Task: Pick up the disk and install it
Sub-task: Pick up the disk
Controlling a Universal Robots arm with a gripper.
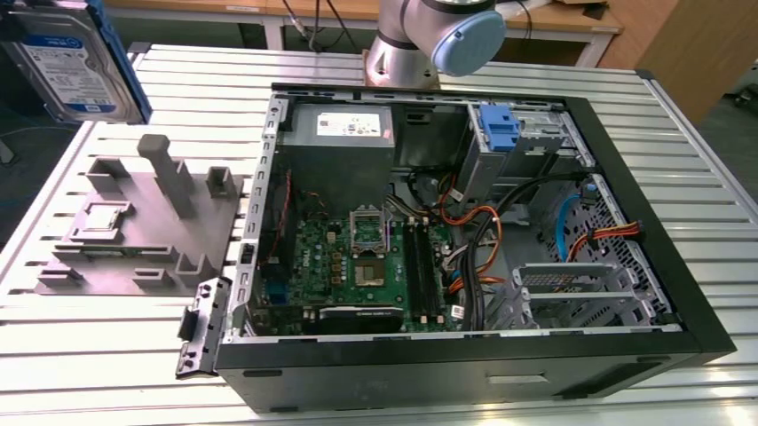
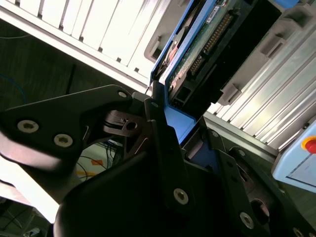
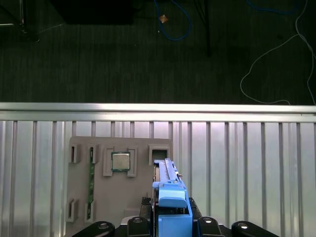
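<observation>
**The disk (image 1: 66, 62) held aloft, outside the case**

The disk is hanging in the air well apart from the computer case (image 1: 474, 377), off its side toward the exterior view's left. The gripper (image 2: 180, 123) is pinching the disk's blue carrier between its fingers. Pick-up looks done, and the carry-over is in hand. Installing is likely calling for squaring the carrier with the drive bay (image 1: 533, 133) inside the case.

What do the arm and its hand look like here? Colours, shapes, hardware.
The arm is a silver-grey metal tube ending in a rounded joint with a light-blue cap. The hand is matte black, built from flat angular link plates with rounded knuckles and fastened with silver screw heads. I cannot make out any markings on it.
</observation>
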